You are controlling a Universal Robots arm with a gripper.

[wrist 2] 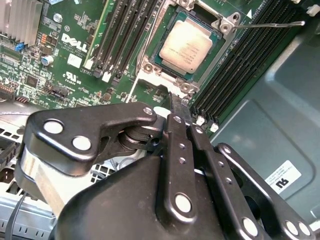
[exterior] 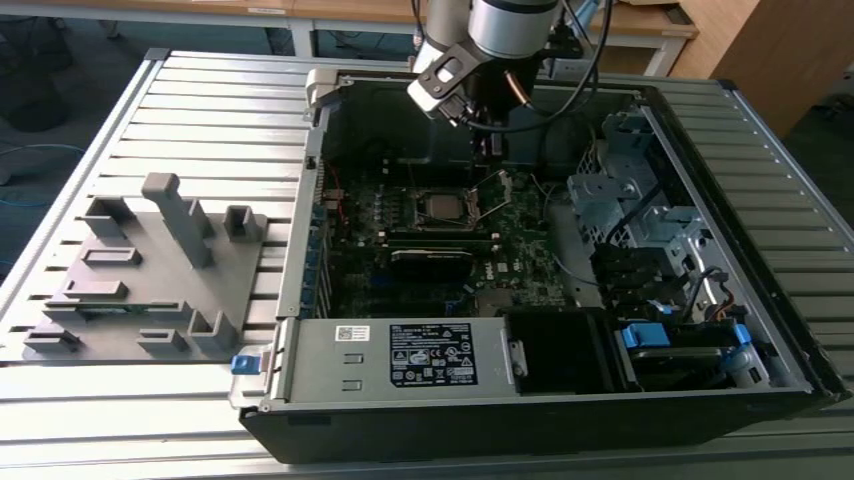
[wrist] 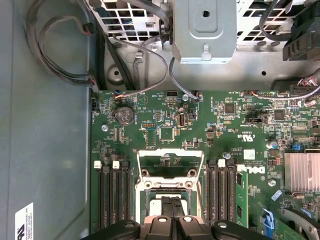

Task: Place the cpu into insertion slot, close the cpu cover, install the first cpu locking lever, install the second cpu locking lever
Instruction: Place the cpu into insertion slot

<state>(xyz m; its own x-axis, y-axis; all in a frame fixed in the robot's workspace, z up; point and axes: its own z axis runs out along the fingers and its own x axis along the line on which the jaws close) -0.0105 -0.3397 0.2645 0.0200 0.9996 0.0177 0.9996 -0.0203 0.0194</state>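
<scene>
Silver-grey and square, the cpu (wrist 2: 186, 47) lies seated flat in the insertion slot (wrist 2: 218, 50). The slot sits amid the green motherboard (wrist: 150, 120), between two banks of long black memory slots (wrist: 112, 195). The cpu cover (wrist: 170, 153) stands raised on its hinge, not lowered over the chip. One thin locking lever (wrist 2: 275, 23) juts free past the socket's corner. The gripper (wrist 2: 178, 102) hangs close to the socket's edge on the side of the raised cover, its black fingers pressed together with nothing visible between them.

Fine print marks the chip's face, and bold white lettering (wrist 2: 75, 42) sits on the board beside the memory slots. A white printed sticker (wrist 2: 282, 177) is stuck to the grey side wall of the computer case (exterior: 534, 430). A black label (exterior: 430, 355) lies on the grey box against the case's black end wall.
</scene>
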